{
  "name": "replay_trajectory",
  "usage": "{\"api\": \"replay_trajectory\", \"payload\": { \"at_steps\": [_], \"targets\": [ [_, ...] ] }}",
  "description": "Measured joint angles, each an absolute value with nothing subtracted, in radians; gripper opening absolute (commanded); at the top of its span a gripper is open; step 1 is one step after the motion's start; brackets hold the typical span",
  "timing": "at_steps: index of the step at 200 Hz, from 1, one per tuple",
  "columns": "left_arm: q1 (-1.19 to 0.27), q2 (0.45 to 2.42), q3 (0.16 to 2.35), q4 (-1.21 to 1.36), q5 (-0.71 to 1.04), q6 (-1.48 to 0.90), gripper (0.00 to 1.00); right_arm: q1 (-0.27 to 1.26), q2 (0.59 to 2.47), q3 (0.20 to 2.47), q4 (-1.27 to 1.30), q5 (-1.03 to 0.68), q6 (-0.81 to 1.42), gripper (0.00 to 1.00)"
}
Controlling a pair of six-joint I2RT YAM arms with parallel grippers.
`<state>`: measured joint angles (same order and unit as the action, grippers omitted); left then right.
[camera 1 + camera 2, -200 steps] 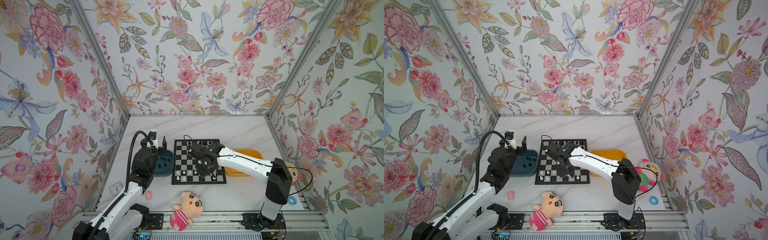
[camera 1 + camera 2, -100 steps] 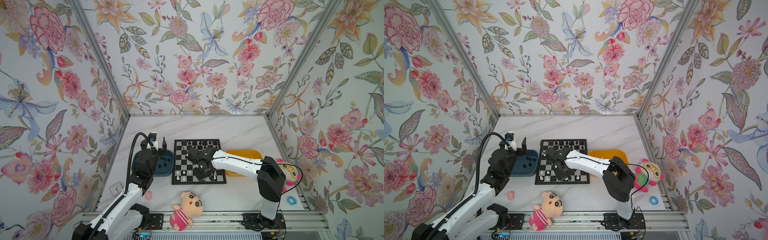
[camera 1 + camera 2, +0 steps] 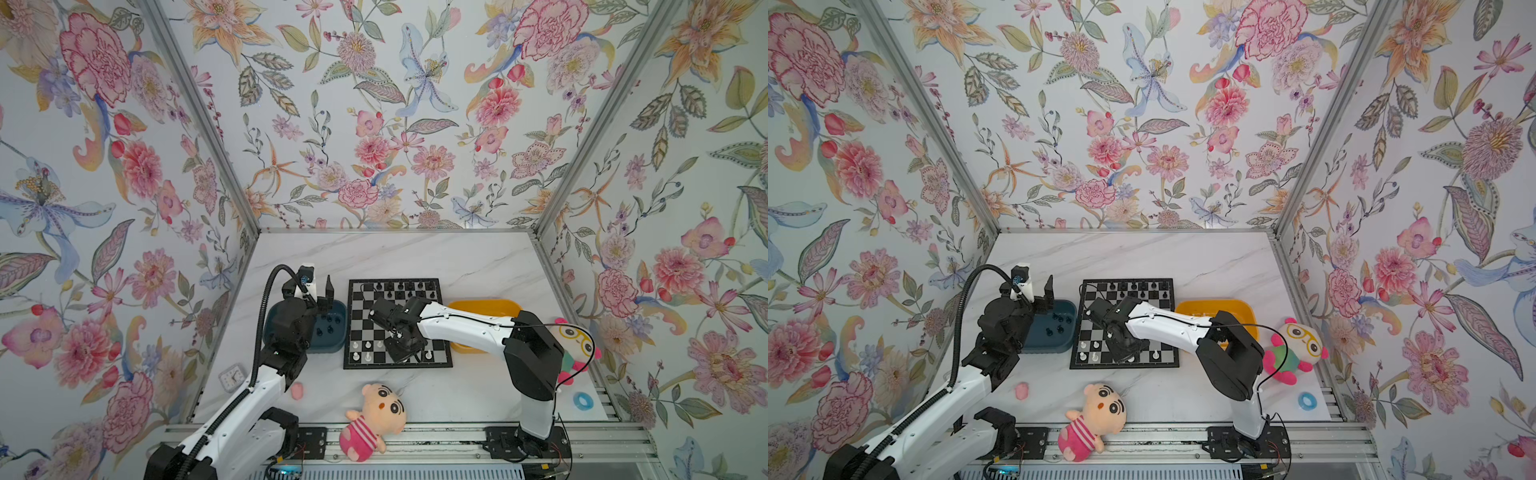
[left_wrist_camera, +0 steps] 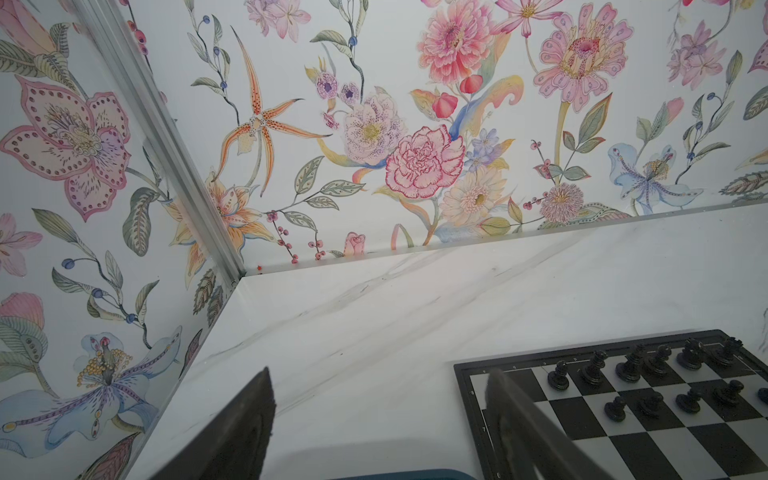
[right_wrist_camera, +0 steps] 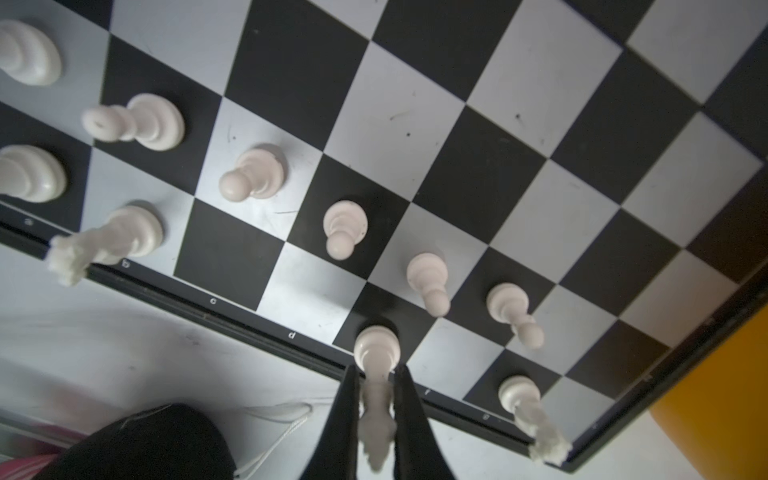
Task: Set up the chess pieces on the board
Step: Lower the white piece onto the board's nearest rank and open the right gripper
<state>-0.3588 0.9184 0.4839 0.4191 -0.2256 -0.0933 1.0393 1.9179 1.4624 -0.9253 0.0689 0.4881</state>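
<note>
– Chess pieces (image 5: pixel 345 226), the little plastic figurines: where are they, nearest first?

– At the very front of the white marble-look worktop (image 3: pixel 415 257) lies a plush doll in a pink striped suit (image 3: pixel 374 419), apart from the game. Behind it is the flat black-and-silver checked board (image 3: pixel 362 318). White pieces stand upright on its two nearest rows, with gaps in the back row. Past the bare middle squares, black pieces (image 4: pixel 631 368) stand on the two far rows. More black ones lie in a dark blue plastic tray (image 3: pixel 328 348) just beside the board's left edge.

– What is the right end effector (image 5: pixel 376 374) doing?

– Its two black fingers are closed on the stem of a tall white piece (image 5: pixel 376 347), held upright. The base sits on, or just over, a dark square in the nearest row. I cannot tell whether it touches. The crown is too blurred to name.

– How should it finish well?

– My judgement: settle the base flat at the square's centre, part the fingers only slightly, then rise straight up. A white pawn (image 5: pixel 428 278) stands on the square just beyond, and a white knight (image 5: pixel 519 395) two squares along. Any sideways drift could topple them.

– And the left end effector (image 4: pixel 380 424)?

– Open and empty, fingers wide apart, hovering over the far end of the blue tray.
</note>
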Motion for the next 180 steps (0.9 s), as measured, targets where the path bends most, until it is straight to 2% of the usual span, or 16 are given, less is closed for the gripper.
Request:
{"api": "replay_trajectory", "payload": {
  "at_steps": [40,118,180],
  "targets": [
    [-0.36,0.918,0.484,0.419,-0.225,-0.093,0.81,1.039,1.918,1.462,-0.925,0.069,0.492,0.0],
    [-0.36,0.922,0.484,0.419,-0.225,-0.093,0.81,1.039,1.918,1.458,-0.922,0.069,0.509,0.23],
    [-0.36,0.923,0.484,0.419,-0.225,-0.093,0.81,1.04,1.917,1.451,-0.921,0.072,0.517,0.28]
  ]
}}
